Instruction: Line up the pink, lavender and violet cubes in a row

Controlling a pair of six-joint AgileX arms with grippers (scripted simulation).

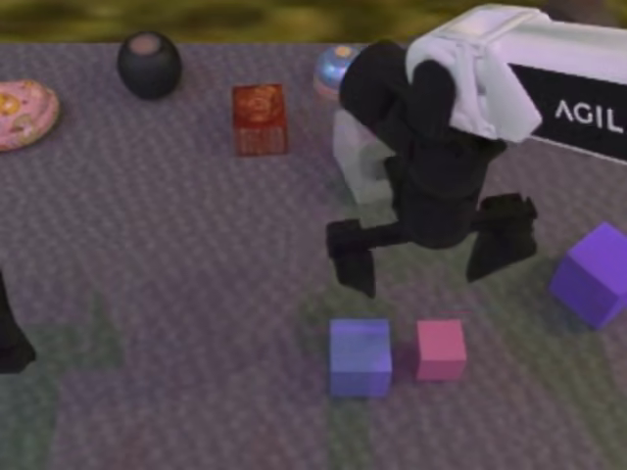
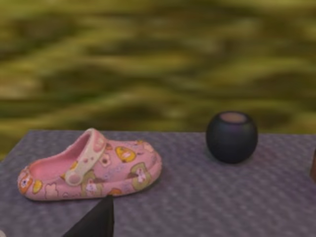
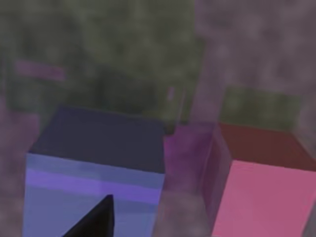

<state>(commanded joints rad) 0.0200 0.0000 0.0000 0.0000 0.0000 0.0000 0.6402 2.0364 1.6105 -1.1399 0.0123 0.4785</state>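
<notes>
The lavender cube (image 1: 360,357) and the smaller pink cube (image 1: 440,350) sit side by side near the table's front, a small gap between them. The larger violet cube (image 1: 593,274) lies apart at the right edge, turned at an angle. My right gripper (image 1: 423,276) hovers just behind the lavender and pink pair, open and holding nothing. In the right wrist view the lavender cube (image 3: 94,163) and pink cube (image 3: 261,197) fill the frame, with one dark fingertip (image 3: 98,219) in front of the lavender one. My left gripper (image 1: 10,338) is parked at the left edge, open.
A patterned red-orange cube (image 1: 260,119) stands at the back. A pale grey box (image 1: 361,166) is partly hidden under my right arm. A black round object (image 1: 149,65), a pink clog (image 1: 24,113) and a shiny ball (image 1: 333,67) line the back.
</notes>
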